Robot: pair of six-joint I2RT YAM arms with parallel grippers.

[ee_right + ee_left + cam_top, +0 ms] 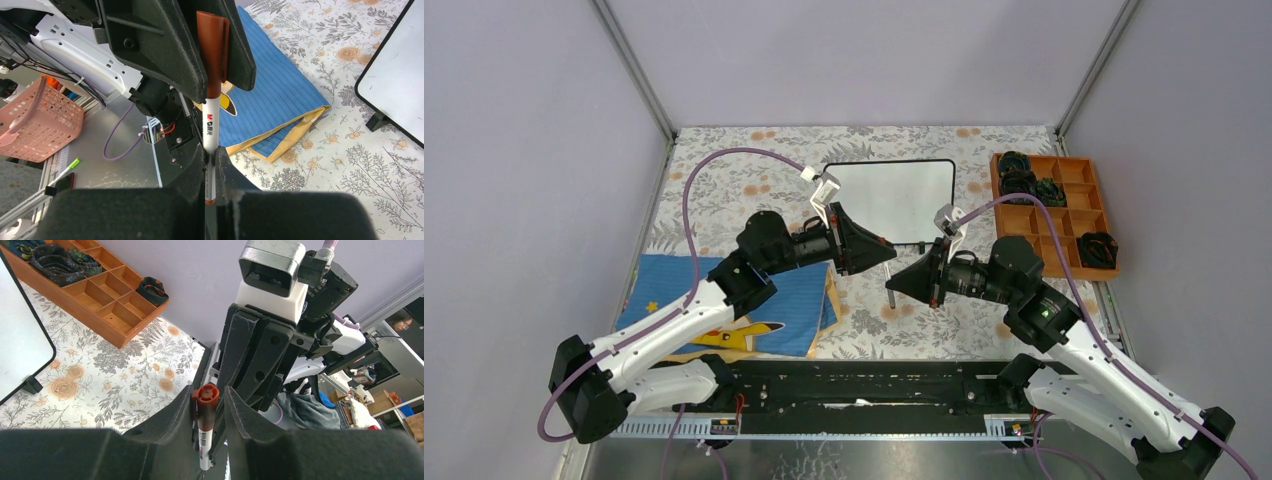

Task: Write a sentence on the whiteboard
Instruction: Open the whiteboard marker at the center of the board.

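The right gripper (210, 175) pinches the tail of a white-barrelled marker (210, 122). Its reddish-brown cap (213, 45) sits between the fingers of the left gripper (209, 392); whether they squeeze it I cannot tell. The small black-framed white whiteboard (894, 195) stands just beyond them, at the far centre of the floral tablecloth (724, 190).

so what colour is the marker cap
Reddish-brown cap on a white marker. It shows best in the right wrist view.

i'm running this from afar in what looks like a robotics lab: plain pale lavender enclosure walls (524, 150) round the table (944, 320), a person (400, 320) among cluttered benches, a pink basket (35, 120) by loose cables (117, 135)
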